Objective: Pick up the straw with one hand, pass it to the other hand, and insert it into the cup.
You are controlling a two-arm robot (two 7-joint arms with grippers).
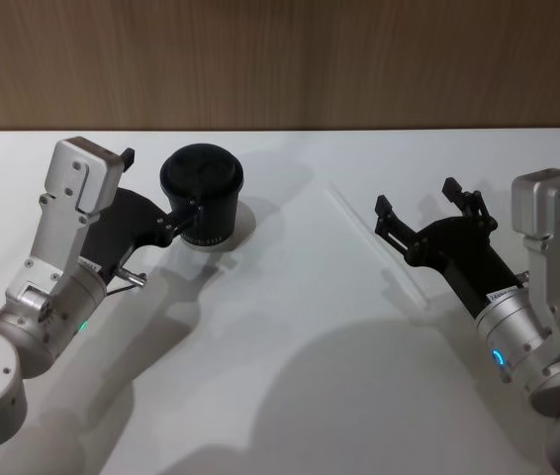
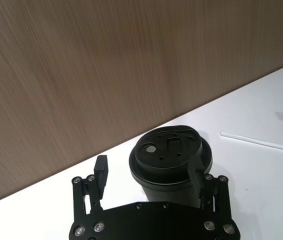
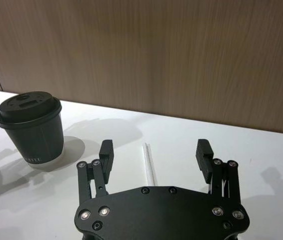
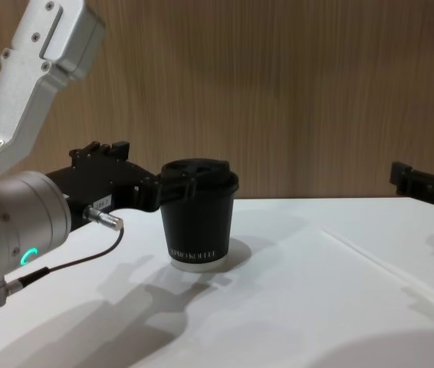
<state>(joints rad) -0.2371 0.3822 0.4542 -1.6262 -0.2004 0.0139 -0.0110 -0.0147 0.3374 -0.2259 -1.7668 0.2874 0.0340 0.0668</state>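
The black lidded cup [image 1: 201, 193] stands upright at the back left of the white table. My left gripper [image 1: 156, 188] is open and is beside it at lid height. In the left wrist view one finger [image 2: 195, 175] is against the cup [image 2: 171, 150] and the other finger [image 2: 100, 170] stands apart from it. The thin white straw [image 1: 379, 242] lies flat on the table right of the cup. My right gripper [image 1: 417, 198] is open and hovers just above the straw, holding nothing. In the right wrist view the straw [image 3: 149, 165] lies between its spread fingers.
A wood-panelled wall [image 1: 280, 59] rises right behind the table's far edge. A thin black cable with a silver plug [image 4: 102, 220] hangs off the left wrist. The white table [image 1: 290, 396] stretches bare toward me.
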